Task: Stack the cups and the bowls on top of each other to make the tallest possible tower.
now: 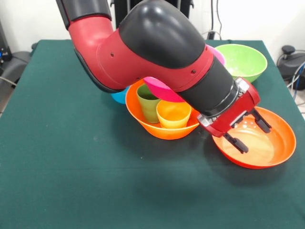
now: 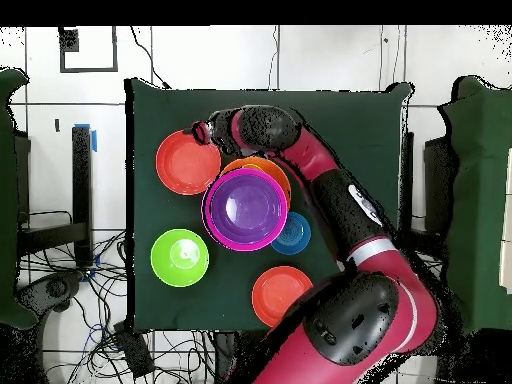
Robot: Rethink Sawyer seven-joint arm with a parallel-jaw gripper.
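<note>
A tower has been begun but is far from finished. The light orange bowl (image 1: 162,128) serves as base, just beside the claw (image 1: 249,131) on its pedestal side, and the green cup (image 1: 148,102) and the yellow cup (image 1: 173,113) stand upright inside it, side by side. Above them the pink bowl (image 1: 162,88) is seen, partly hidden by the arm; in the overhead view the purple bowl (image 2: 246,206) is nested inside it, and together they cover most of the base. Whether the pink bowl rests on the cups or leans against the rim cannot be told.

The claw is held wide open with nothing between its fingers, tilted down over one red-orange bowl (image 1: 259,143), which lies upright on the table (image 1: 66,157). One fingertip appears to be near that bowl's rim; contact cannot be confirmed.

Still unstacked, as judged from both views: this red-orange bowl, the second red-orange bowl (image 2: 280,293), the lime green bowl (image 1: 242,60) beyond the claw, and the small blue bowl (image 2: 293,234), which sits just beside the pile. The orange cup is not seen.

The pile is crowded closely by the arm's elbow, so it could be knocked by any swing toward it.
</note>
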